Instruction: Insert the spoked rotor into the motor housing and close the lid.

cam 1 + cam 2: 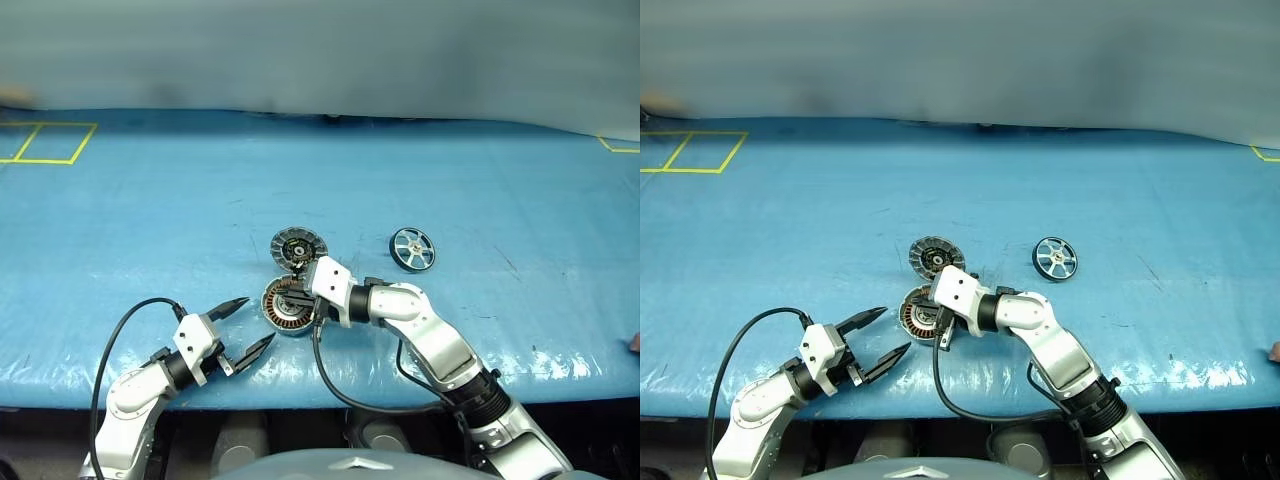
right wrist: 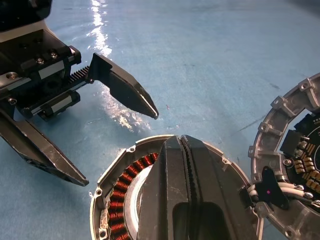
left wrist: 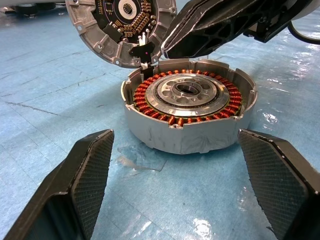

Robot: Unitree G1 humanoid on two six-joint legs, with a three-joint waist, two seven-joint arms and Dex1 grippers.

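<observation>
On blue table [image 1: 150, 200], housing [image 1: 283, 310] sits open, copper windings showing, no rotor in it. Lid [image 1: 298, 246] lies flipped back on housing's far side, dark segmented face up, joined at the rim. Rotor [image 1: 412, 248] lies flat, well apart to housing's right and a bit farther back. Right gripper [image 2: 186, 165] is closed, empty, fingers together over housing's open middle. Left gripper [image 1: 246, 323] is spread wide, empty, just left of housing, pointing at it.
</observation>
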